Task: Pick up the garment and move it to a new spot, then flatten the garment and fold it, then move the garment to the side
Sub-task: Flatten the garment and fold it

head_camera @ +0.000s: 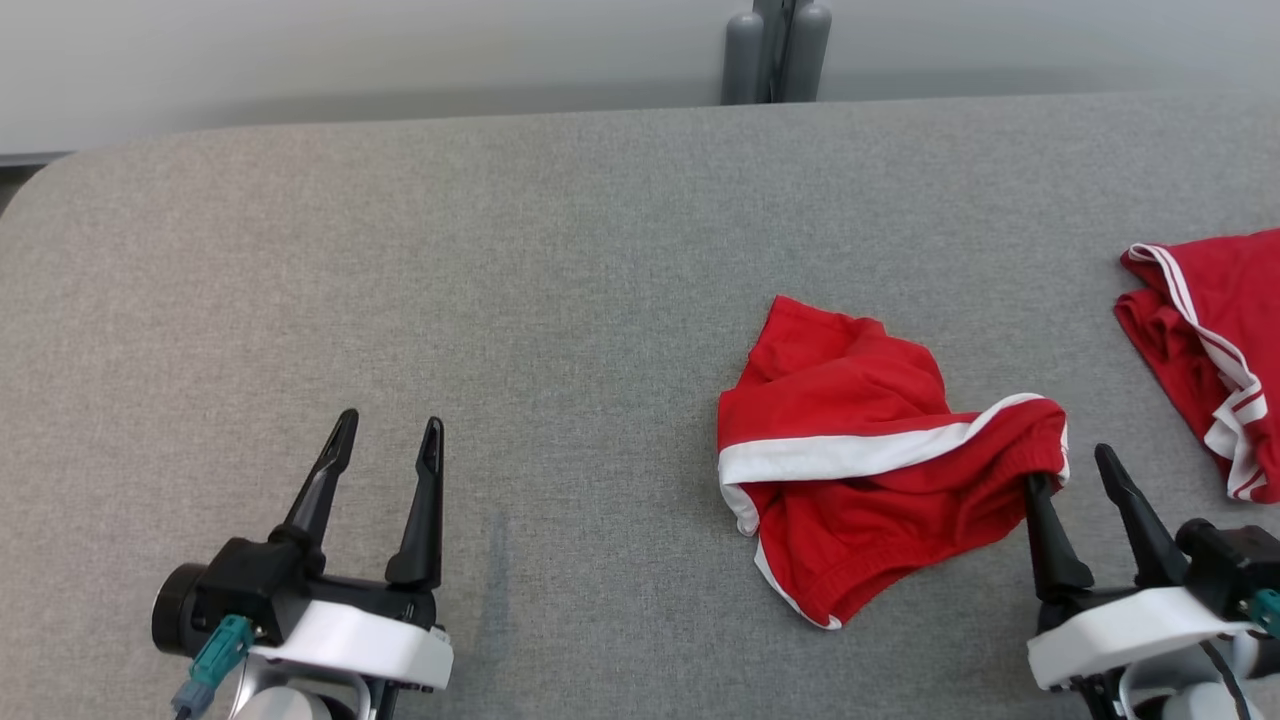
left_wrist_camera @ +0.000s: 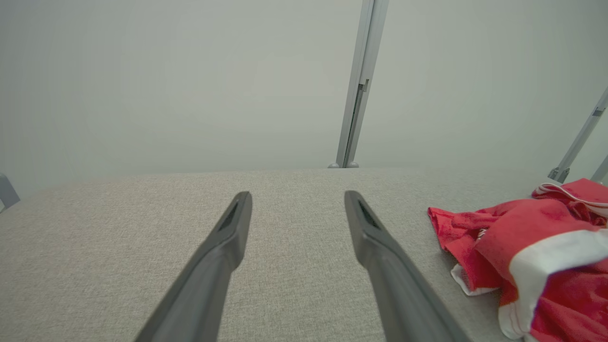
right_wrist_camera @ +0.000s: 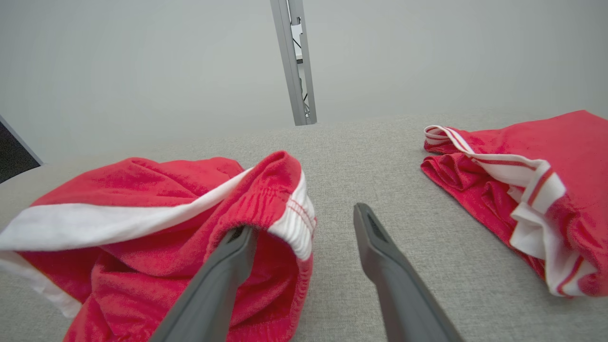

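right gripper [head_camera: 1070, 468] is spread wide and grips nothing: one finger [right_wrist_camera: 223, 270] is tucked under the raised hem of the crumpled red garment [head_camera: 860, 450], the other is over bare grey table [head_camera: 500, 250] just beside it. the garment lies at this gripper's ten o'clock. left gripper [head_camera: 390, 420] is wide too and empty, the garment well apart at its three o'clock. a second red garment [head_camera: 1210, 330] lies at the right gripper's one o'clock.
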Tool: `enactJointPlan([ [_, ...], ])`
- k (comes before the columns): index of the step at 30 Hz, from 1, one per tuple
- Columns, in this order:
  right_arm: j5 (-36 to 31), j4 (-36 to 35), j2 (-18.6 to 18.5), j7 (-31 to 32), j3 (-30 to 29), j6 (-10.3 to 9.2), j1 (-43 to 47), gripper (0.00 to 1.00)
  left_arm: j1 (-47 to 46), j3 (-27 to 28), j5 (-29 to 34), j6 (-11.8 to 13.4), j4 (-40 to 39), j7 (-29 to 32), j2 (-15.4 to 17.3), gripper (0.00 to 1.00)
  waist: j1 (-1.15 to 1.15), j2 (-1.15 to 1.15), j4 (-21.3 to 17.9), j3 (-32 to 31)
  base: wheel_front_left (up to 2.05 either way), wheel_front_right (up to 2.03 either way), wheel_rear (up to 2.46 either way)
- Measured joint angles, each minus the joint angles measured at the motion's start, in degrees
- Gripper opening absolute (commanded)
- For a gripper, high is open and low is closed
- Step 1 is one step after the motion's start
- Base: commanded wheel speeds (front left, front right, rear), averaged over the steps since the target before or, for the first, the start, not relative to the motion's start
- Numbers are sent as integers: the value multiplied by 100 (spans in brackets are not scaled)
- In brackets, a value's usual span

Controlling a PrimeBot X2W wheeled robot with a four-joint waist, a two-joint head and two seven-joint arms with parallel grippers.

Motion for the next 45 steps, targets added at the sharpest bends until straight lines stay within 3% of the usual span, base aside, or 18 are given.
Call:
enactJointPlan([
  [10,-583,-1484,103,503,-375,0,603,100,411,42,-16,101,-51,0,46,100,0,0,-25,-379,0,0,0],
  [14,-657,-1747,162,725,-352,0,722,100,496,24,-25,126,-71,1,45,100,0,0,-17,-485,0,0,0],
  [34,-616,-2136,379,1004,-414,0,1566,100,557,16,-97,175,-166,34,143,100,0,0,-84,-590,0,0,0],
  [45,-680,-2281,411,954,-397,0,1336,100,564,-202,-59,170,-193,97,134,100,0,0,-50,-537,0,0,0],
])
